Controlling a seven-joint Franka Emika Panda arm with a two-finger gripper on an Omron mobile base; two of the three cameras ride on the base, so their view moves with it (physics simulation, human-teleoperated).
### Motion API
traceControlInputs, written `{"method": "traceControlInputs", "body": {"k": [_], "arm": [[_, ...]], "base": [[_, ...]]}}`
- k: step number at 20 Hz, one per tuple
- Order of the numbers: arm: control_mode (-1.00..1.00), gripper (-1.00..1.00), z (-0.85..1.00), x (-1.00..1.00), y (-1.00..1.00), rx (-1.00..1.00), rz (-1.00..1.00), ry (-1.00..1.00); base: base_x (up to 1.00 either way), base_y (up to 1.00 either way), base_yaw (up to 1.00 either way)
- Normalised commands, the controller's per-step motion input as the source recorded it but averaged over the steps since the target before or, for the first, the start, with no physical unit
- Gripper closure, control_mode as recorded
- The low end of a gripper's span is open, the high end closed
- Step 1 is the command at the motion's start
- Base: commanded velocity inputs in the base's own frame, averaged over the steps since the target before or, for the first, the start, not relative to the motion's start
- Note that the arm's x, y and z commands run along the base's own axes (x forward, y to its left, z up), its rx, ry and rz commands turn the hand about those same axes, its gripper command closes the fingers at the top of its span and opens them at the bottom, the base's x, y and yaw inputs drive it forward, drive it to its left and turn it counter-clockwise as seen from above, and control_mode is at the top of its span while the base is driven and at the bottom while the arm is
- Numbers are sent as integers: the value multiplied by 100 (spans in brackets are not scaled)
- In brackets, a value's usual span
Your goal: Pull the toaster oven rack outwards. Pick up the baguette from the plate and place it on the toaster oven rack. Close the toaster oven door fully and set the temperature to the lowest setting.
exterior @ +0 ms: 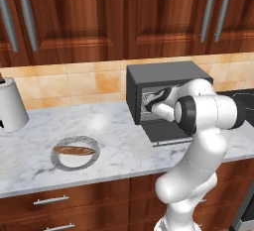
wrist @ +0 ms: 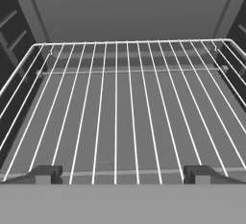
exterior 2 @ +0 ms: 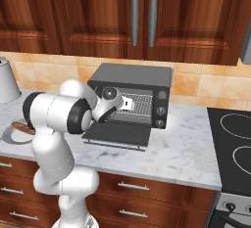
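Toaster oven (exterior 2: pixel 131 78), dark grey, centre frame; door (exterior 2: pixel 117 134) dropped open flat. Wire rack (wrist: pixel 120 112) sits inside the cavity. Baguette (exterior: pixel 74 150) lies across plate (exterior: pixel 75 162), lower left.

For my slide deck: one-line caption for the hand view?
Open gripper at the front edge of the toaster oven rack, facing the cavity.

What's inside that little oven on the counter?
Inside the toaster oven sits a bare wire rack, with the robot's open hand at its front edge. The arm hides part of the cavity from the front.
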Motion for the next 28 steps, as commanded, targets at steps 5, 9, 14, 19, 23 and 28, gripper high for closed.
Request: {"method": "traceControlInputs", "body": {"k": [5, 9, 14, 19, 23, 28], "arm": [[-100, -100, -20, 11, -3, 0, 0, 0], [-100, -100, -17, 16, -4, 0, 0, 0], [-100, -100, -16, 18, -5, 0, 0, -2], [-100, -100, -32, 11, -3, 0, 1, 3], [-100, -100, -82, 2, 0, 0, 4, 33], [-100, -100, -82, -20, 0, 9, 7, 34]], "base": [[0, 0, 0], [0, 0, 0], [0, 0, 0], [0, 0, 0], [0, 0, 0], [0, 0, 0]]}}
